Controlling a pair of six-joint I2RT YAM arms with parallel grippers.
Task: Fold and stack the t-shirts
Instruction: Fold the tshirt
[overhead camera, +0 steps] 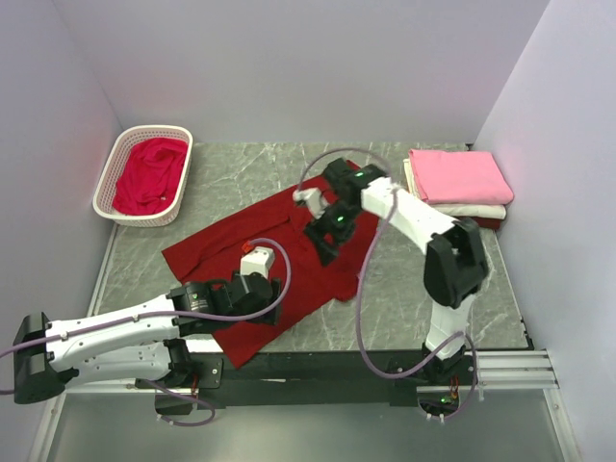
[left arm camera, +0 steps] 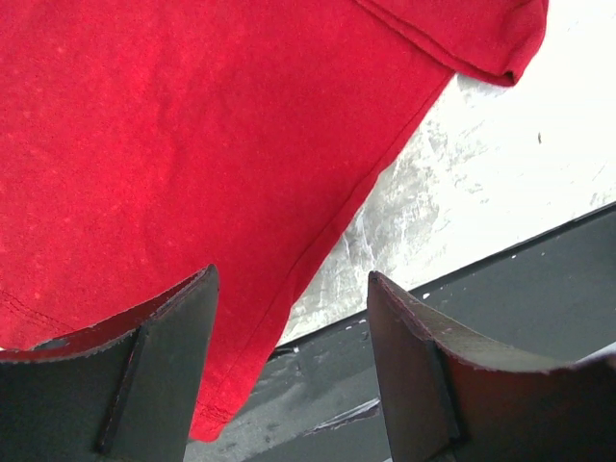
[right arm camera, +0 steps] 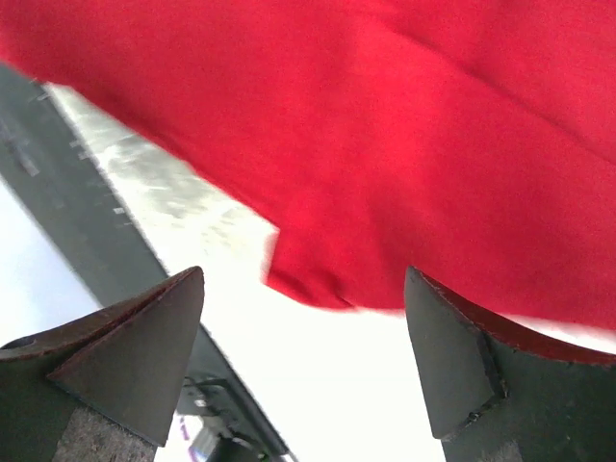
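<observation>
Left hand (overhead camera: pixel 272 292) hangs low over the near part of the large dark red t-shirt (overhead camera: pixel 221 245), fingers set wide with nothing between them. Its wrist view shows the shirt's hem (left arm camera: pixel 356 202) running on a slant between the fingers, with one corner of the cloth lying past the counter's (overhead camera: pixel 404 289) front edge onto the dark rail (left arm camera: pixel 539 279).

The right hand (overhead camera: pixel 325 245) is over the shirt's middle, pointing down, also wide and holding nothing. Its own camera shows a folded corner of the cloth (right arm camera: pixel 308 284) between the fingers and a strip of bare counter (right arm camera: pixel 144 183) beside it.

The dark red shirt lies spread at an angle across the middle of the counter, its far corner near the right arm's wrist and its near corner at the front edge. Bare marble lies open to the right of it, up to the folded stack at the far right corner, where the pink t-shirt (overhead camera: pixel 457 175) sits on the white one (overhead camera: pixel 472 210). At the far left, the crimson t-shirt (overhead camera: pixel 149 173) is bunched inside the white basket (overhead camera: pixel 108 178), apart from the spread shirt.
</observation>
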